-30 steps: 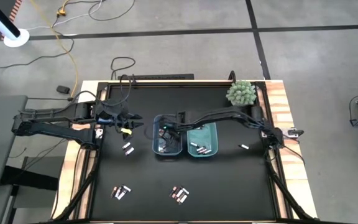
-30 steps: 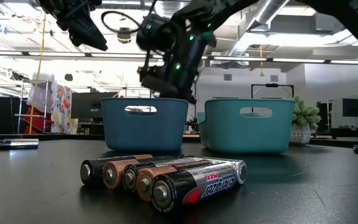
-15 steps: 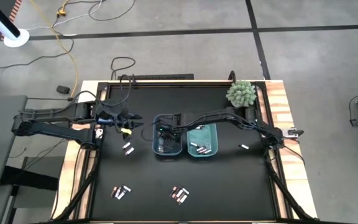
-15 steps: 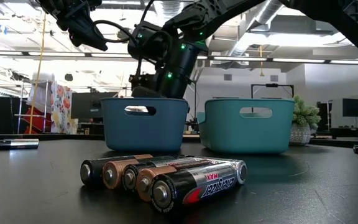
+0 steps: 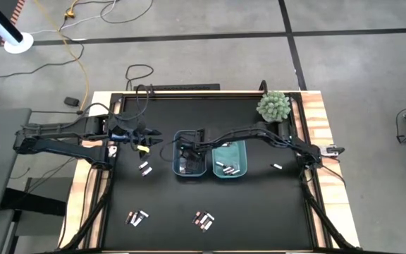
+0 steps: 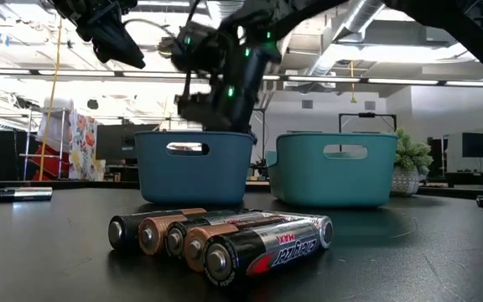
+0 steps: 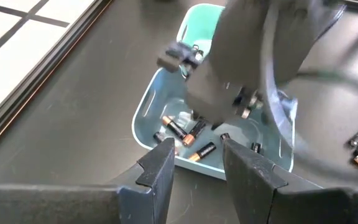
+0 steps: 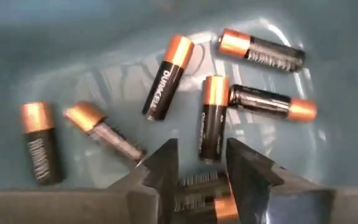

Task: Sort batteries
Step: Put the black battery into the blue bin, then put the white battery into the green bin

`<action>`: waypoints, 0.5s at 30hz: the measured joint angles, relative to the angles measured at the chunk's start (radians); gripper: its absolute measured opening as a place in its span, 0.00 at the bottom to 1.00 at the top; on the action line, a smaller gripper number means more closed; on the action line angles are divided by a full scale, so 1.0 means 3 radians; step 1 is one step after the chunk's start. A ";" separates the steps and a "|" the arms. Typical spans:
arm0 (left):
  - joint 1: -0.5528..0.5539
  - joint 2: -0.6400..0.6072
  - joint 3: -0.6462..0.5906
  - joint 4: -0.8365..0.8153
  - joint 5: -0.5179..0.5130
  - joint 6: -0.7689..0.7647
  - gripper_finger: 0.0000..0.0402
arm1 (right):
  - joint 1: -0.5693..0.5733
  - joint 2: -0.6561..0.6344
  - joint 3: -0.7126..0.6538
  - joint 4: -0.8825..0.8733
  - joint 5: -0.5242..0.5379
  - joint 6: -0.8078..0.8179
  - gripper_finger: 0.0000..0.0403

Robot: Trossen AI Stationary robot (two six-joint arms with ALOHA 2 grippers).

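Observation:
My right gripper [image 5: 182,149] [image 8: 202,155] is open and hangs low inside the blue bin [image 5: 175,164] [image 6: 194,172]. Several dark batteries with copper ends [image 8: 166,78] lie on the bin floor. One battery [image 8: 199,191] lies in the gap below the fingertips, and I see no finger touching it. My left gripper [image 5: 158,137] [image 7: 197,155] waits, open and empty, in the air left of the blue bin. The teal bin [image 5: 244,159] holds a few pale batteries [image 5: 228,169]. Loose batteries lie on the table in groups [image 5: 138,217] [image 5: 203,220] [image 6: 225,239].
A small potted plant [image 5: 273,106] stands at the far right corner. A pair of batteries [image 5: 144,168] lies left of the blue bin and a single one [image 5: 276,166] right of the teal bin. The table's wooden side edges [image 5: 317,141] frame the black mat.
My right gripper has shifted a little toward the table's left over the blue bin, dipping lower into it and then blurring in motion. The left arm and the batteries on the table have kept still.

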State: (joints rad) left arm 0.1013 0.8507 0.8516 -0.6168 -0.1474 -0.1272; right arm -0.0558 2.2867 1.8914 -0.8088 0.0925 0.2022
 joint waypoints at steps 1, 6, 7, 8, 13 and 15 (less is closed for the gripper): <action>0.0001 0.0000 0.0000 0.0001 0.0000 0.0000 0.32 | -0.0006 -0.0028 0.0047 -0.0049 0.0001 -0.0005 0.38; 0.0001 -0.0001 0.0000 -0.0002 0.0000 0.0000 0.32 | -0.0045 -0.0193 0.0236 -0.0218 0.0023 -0.0054 0.42; 0.0000 -0.0001 -0.0001 -0.0006 0.0000 0.0000 0.32 | -0.0046 -0.0239 0.0256 -0.0238 0.0025 -0.0055 0.42; 0.0001 0.0001 -0.0001 -0.0013 0.0001 0.0000 0.32 | -0.0046 -0.0293 0.0260 -0.0263 0.0027 -0.0055 0.42; 0.0000 -0.0001 -0.0001 -0.0025 0.0000 0.0000 0.32 | -0.0053 -0.0693 0.0269 -0.0536 0.0027 -0.0028 0.41; 0.0000 -0.0001 -0.0001 -0.0029 0.0001 0.0000 0.32 | -0.0046 -0.0873 0.0269 -0.0712 0.0044 0.0022 0.40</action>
State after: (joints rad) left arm 0.1013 0.8505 0.8513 -0.6254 -0.1471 -0.1272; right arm -0.0697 2.0248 1.9720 -1.0225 0.1057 0.2089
